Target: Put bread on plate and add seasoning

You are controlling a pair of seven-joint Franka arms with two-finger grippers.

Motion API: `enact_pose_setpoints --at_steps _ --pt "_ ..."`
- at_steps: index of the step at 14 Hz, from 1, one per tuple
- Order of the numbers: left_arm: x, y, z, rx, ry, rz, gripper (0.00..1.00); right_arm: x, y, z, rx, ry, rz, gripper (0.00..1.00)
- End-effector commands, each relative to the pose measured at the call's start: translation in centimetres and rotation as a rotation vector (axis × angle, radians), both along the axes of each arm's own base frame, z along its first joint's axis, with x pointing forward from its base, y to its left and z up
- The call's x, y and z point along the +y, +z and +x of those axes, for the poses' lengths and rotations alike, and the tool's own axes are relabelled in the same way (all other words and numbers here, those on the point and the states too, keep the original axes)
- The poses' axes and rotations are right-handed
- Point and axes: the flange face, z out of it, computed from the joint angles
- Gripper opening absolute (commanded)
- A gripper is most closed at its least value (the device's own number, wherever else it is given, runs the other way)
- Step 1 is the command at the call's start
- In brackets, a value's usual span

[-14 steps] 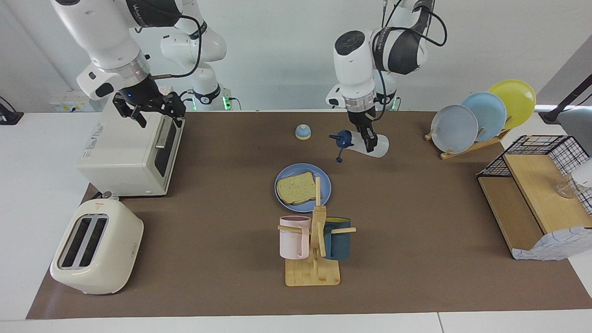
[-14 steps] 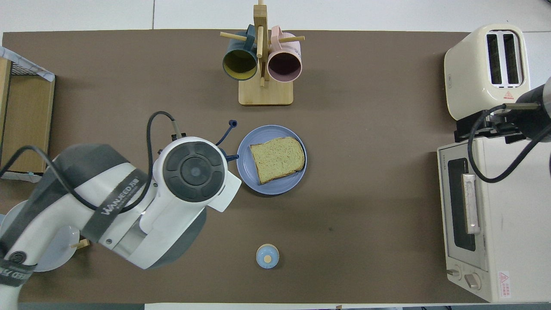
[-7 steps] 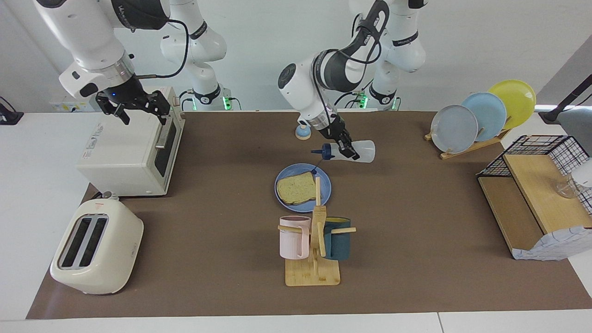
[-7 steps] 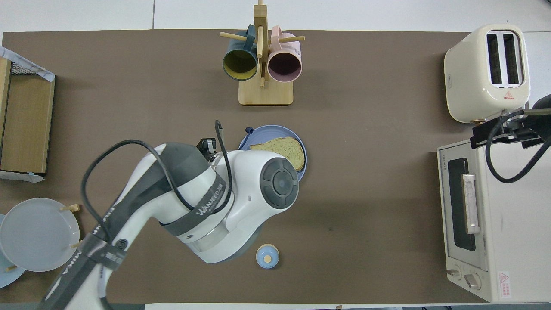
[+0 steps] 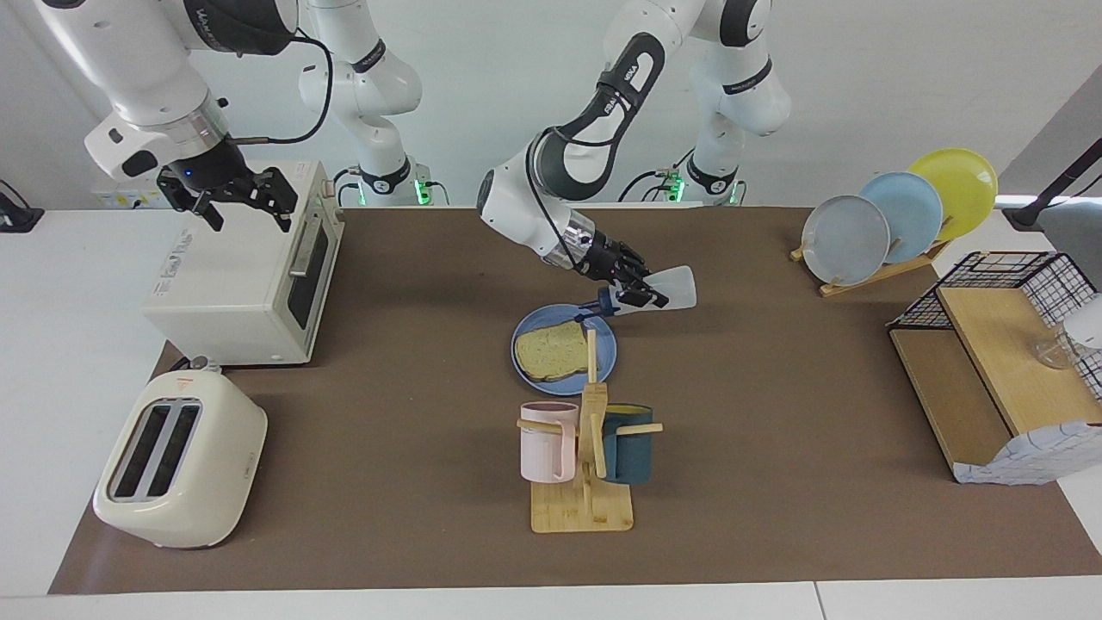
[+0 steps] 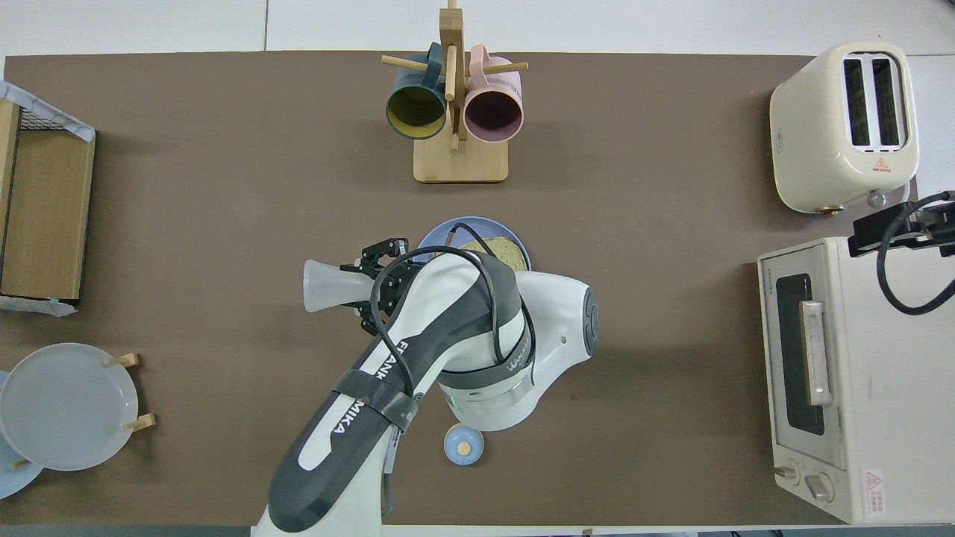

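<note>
The bread (image 5: 551,351) lies flat on the blue plate (image 5: 603,365) in the middle of the table. My left gripper (image 5: 634,291) is shut on the seasoning (image 5: 674,288), a translucent bottle held on its side in the air. Its dark cap (image 5: 607,303) points down at the plate's rim nearest the robots. In the overhead view the left arm covers most of the plate (image 6: 439,236) and bread (image 6: 506,252); the seasoning's base (image 6: 324,285) sticks out from the left gripper (image 6: 369,287). My right gripper (image 5: 228,194) hangs open over the toaster oven (image 5: 241,275), holding nothing.
A wooden mug rack (image 5: 585,448) with a pink and a dark mug stands just beside the plate, farther from the robots. A blue bell (image 6: 463,444) sits nearer the robots. A cream toaster (image 5: 181,469), a plate rack (image 5: 895,220) and a wooden shelf with wire basket (image 5: 999,370) line the table's ends.
The left arm has swung the seasoning toward the plate and turned it so its cap hangs over the rim. The right gripper has drifted outward over the toaster oven.
</note>
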Motion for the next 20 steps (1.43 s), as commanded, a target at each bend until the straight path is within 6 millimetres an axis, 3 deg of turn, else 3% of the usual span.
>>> enact_pose_setpoints --at_steps 1,2,4,6,11,13,17,20 --pt "-1.6 -4.2 0.1 -0.019 0.016 0.186 0.0 -0.2 0.0 -0.6 -0.005 0.028 -0.01 1.0" --pt "-3.2 -4.3 0.8 -0.049 0.033 0.201 0.0 -0.1 0.0 -0.5 -0.004 0.031 -0.007 1.0" --pt "-3.5 -4.2 1.6 -0.087 0.088 0.281 0.0 -0.6 -0.1 -0.6 0.0 0.06 0.0 1.0" --pt "-3.3 -7.5 1.4 -0.114 0.082 0.43 0.0 -0.6 -0.1 -0.6 -0.001 0.063 0.001 1.0" --pt "-3.4 -5.9 1.8 -0.197 0.055 0.503 0.0 -1.0 -0.7 0.0 -0.039 0.085 0.002 1.0" --pt "-3.9 -6.2 2.1 -0.224 0.0 0.512 0.0 -1.3 -1.0 -0.2 -0.032 0.075 0.004 1.0" --pt "-6.4 -6.8 -1.6 -0.223 -0.112 0.512 0.0 -0.9 -0.8 -0.1 -0.034 0.06 0.004 1.0" --pt "-6.1 -7.4 -0.9 -0.216 -0.134 0.495 0.0 -0.6 -0.9 -0.2 -0.022 0.064 0.005 1.0"
